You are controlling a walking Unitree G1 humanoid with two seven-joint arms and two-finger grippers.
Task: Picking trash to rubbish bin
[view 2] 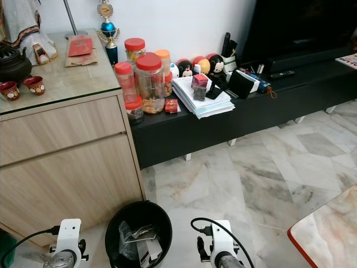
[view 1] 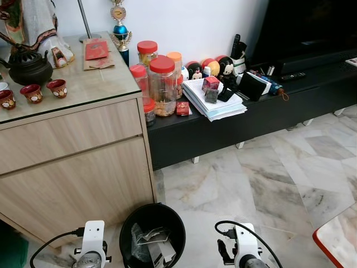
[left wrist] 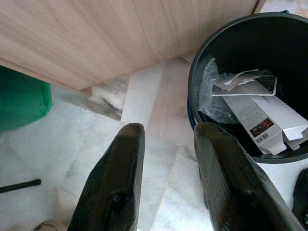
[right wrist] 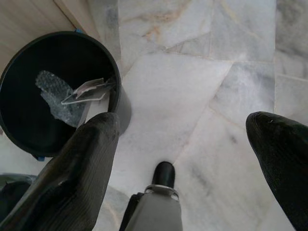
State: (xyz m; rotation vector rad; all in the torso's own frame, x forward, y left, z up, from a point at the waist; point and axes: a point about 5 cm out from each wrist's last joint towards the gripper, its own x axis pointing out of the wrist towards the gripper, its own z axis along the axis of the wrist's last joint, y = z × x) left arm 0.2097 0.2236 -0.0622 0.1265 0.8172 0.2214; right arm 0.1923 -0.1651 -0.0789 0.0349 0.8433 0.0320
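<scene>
A round black rubbish bin [view 1: 152,234] stands on the marble floor by the corner of the wooden cabinet. Inside it lie a white carton [left wrist: 262,120], bubble wrap [left wrist: 211,96] and torn paper. My left gripper [left wrist: 168,130] hangs low beside the bin, on the cabinet side, open with nothing between its fingers [left wrist: 120,183]. My right gripper [right wrist: 185,120] hangs over bare floor on the bin's [right wrist: 115,72] other side, fingers [right wrist: 91,159] spread wide and holding nothing. Both wrists [view 1: 92,245] show at the bottom edge of the eye views. A small red packet [view 1: 182,108] lies on the black console.
The wooden cabinet [view 1: 72,162] with a glass top carries a teapot and small cups. A low black TV console [view 1: 234,125] holds red-lidded jars [view 1: 162,84], a paper stack [view 1: 215,100] and toys. A marble table corner [view 1: 337,237] juts in at the right. A green object [left wrist: 21,101] sits left of the cabinet.
</scene>
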